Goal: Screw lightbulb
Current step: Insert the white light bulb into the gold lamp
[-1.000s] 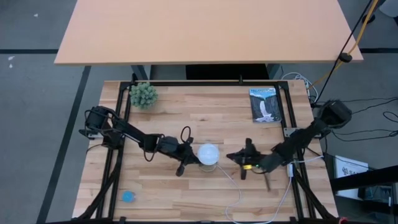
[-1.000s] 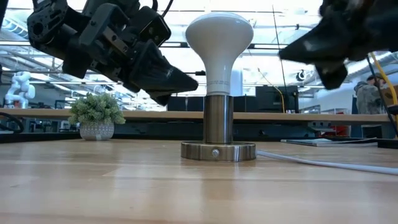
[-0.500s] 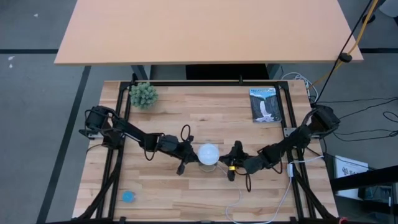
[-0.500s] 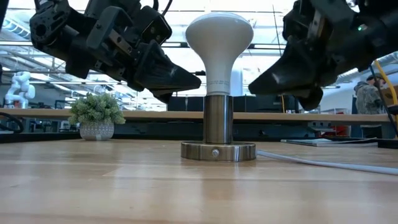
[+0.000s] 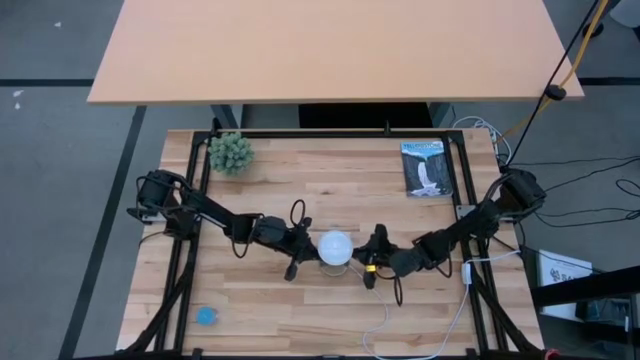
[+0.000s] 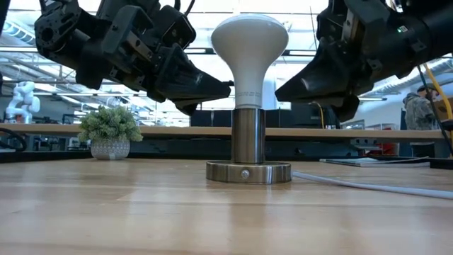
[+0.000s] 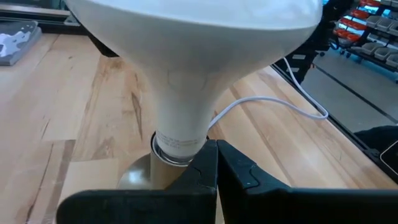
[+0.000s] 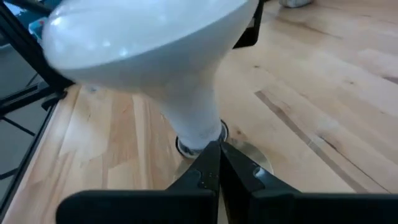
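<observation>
The white frosted lightbulb (image 6: 249, 49) stands upright, its narrow base down in a silvery socket post (image 6: 248, 134) on a round disc (image 6: 248, 172) at mid-table. My left gripper (image 6: 228, 86) is shut, its tip at the left side of the bulb's neck. On the right side, the tip of my shut right gripper (image 6: 278, 94) stands close to the neck. From above, both grippers flank the bulb (image 5: 335, 246): the left gripper (image 5: 308, 243) and the right gripper (image 5: 362, 252). My left gripper's shut fingertips (image 7: 205, 163) lie at the bulb's neck (image 7: 177, 134), just above the socket, slanting slightly down from the table's left. I cannot tell whether they touch it. My right gripper's shut fingertips (image 8: 208, 163) point at the bottom of the neck (image 8: 198, 132) from the table's right, slanting slightly down. I cannot tell whether they touch it.
A white cord (image 5: 385, 310) runs from the socket disc to the near edge. A small potted plant (image 5: 231, 153) stands at the far left, a booklet (image 5: 427, 168) lies at the far right, and a small blue thing (image 5: 206, 316) sits near the front left corner.
My right gripper has come toward the table's left and a little down, from well right of the bulb up close to its neck, staying shut. The bulb and socket have not moved.
</observation>
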`<state>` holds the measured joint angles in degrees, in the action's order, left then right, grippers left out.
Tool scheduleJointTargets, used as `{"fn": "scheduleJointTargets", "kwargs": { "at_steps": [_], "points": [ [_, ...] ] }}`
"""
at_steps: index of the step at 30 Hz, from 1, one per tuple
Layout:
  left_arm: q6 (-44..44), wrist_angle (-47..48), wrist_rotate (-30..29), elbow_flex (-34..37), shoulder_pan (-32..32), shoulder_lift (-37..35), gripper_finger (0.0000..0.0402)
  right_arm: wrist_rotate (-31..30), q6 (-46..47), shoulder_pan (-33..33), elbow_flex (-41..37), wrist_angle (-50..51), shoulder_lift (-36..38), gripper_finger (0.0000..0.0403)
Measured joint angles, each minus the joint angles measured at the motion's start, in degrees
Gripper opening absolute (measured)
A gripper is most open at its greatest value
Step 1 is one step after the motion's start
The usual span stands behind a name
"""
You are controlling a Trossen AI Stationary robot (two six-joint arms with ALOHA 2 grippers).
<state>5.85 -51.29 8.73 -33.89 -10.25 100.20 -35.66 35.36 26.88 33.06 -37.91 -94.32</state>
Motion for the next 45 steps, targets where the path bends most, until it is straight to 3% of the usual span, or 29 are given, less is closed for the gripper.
{"fn": "scheduleJointTargets", "kwargs": {
  "at_steps": [29, 33, 37, 45],
  "points": [
    [-0.4, 0.2, 0.3, -1.8, -0.5, 1.7, 0.0000, 0.9, -0.6, -1.1, 1.9, 2.1, 0.0, 0.0000],
    [-0.4, 0.2, 0.3, -1.8, -0.5, 1.7, 0.0000, -1.6, -0.1, -1.3, 2.2, 2.1, -1.5, 0.0000],
    [-0.4, 0.2, 0.3, -1.8, -0.5, 1.7, 0.0000, 1.3, -0.9, -1.6, 4.8, 2.1, -4.6, 0.0000],
    [-0.4, -0.1, 1.3, -1.8, -0.5, 1.7, 0.0000, 1.2, -0.7, -2.1, 6.0, 3.5, -6.3, 0.0000]
  ]
}}
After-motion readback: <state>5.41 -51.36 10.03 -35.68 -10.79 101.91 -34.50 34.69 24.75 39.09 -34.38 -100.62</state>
